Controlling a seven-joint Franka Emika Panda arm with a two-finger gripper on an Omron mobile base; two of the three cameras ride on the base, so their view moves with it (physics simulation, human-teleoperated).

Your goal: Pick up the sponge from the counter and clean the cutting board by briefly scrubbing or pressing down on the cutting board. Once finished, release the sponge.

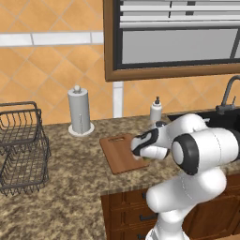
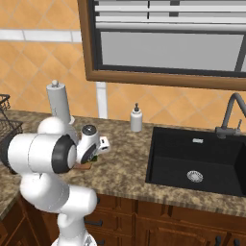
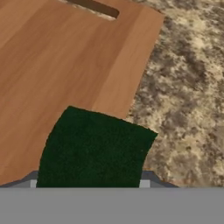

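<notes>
Dark green rectangular sponge (image 3: pixel 94 148), pinched low in frame by your gripper (image 3: pixel 89 186) over reddish-brown wooden cutting board (image 3: pixel 65 65): pickup done; scrub, release remain.

A grey paper-towel holder (image 1: pixel 78 111) stands at the worktop's back edge. A two-tier black wire basket (image 1: pixel 21 147) sits far left. A white soap dispenser (image 2: pixel 136 118) stands beside the black sink (image 2: pixel 197 161) and its dark faucet (image 2: pixel 231 114).

Home kitchen, rendered: speckled granite counter (image 1: pixel 70 187) over dark wooden drawers (image 2: pixel 158 226), black sink (image 2: pixel 197 163) with faucet (image 2: pixel 230 117), orange tiled wall (image 1: pixel 47 70), window with blinds (image 2: pixel 168 38), paper towel holder (image 1: pixel 79 112), soap dispenser (image 2: pixel 136 118), wire basket (image 1: pixel 21 147), cutting board (image 1: pixel 119 152).
</notes>
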